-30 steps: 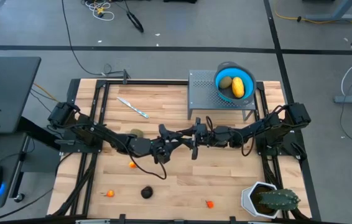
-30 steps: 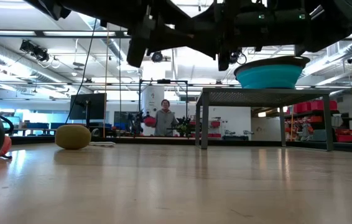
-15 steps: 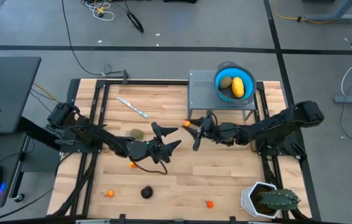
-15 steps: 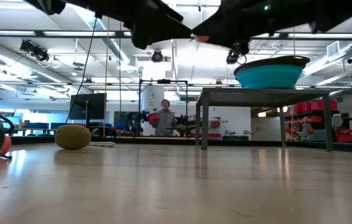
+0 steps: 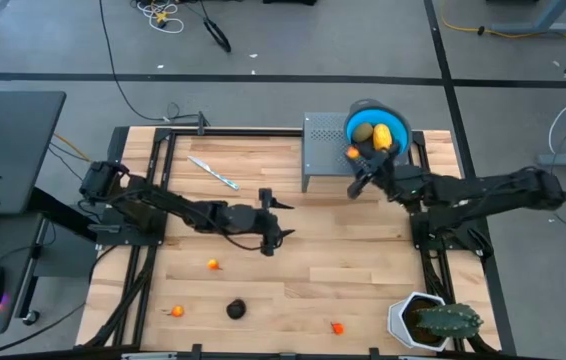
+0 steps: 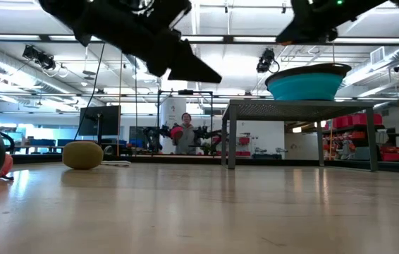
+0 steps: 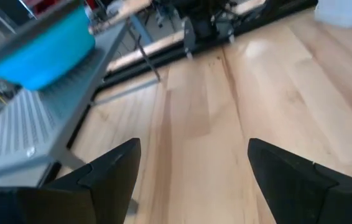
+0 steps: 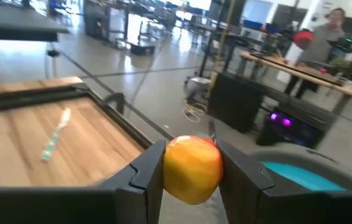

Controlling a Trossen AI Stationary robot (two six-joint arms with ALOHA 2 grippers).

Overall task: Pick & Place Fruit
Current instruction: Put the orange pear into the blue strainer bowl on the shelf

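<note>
My right gripper [image 5: 354,158] is shut on a small orange-yellow piece of fruit [image 8: 191,167], high over the grey stand [image 5: 325,150] just left of the round blue bowl [image 5: 376,135]. In the bowl lie a yellow oblong [image 5: 384,139] and an olive oval [image 5: 362,132]. My left gripper [image 5: 267,221] hovers open over the table's middle with nothing between its fingers [image 7: 111,180]. An olive oval [image 6: 82,154] rests on the table. Two orange bits [image 5: 212,265] [image 5: 176,311], a black round piece [image 5: 235,310] and an orange-red bit [image 5: 336,327] lie toward the near edge. My right gripper pinches the orange-yellow piece by two opposite sides [image 8: 171,171] between its two fingers. The fingers come nearly level from the table's right. The piece is lifted clear, above the stand and beside the bowl's left rim.
A thin silvery stick [image 5: 213,171] lies at the far left of the table. A white pot with a cactus [image 5: 433,320] stands at the near right corner. The stand's legs [image 6: 229,141] rise from the far right part of the table. A person [image 6: 185,134] stands in the room beyond.
My right gripper has risen and gone from the table's middle toward the far right, carrying the orange-yellow piece up beside the bowl. My left gripper has stayed over the middle and rolled about its own line.
</note>
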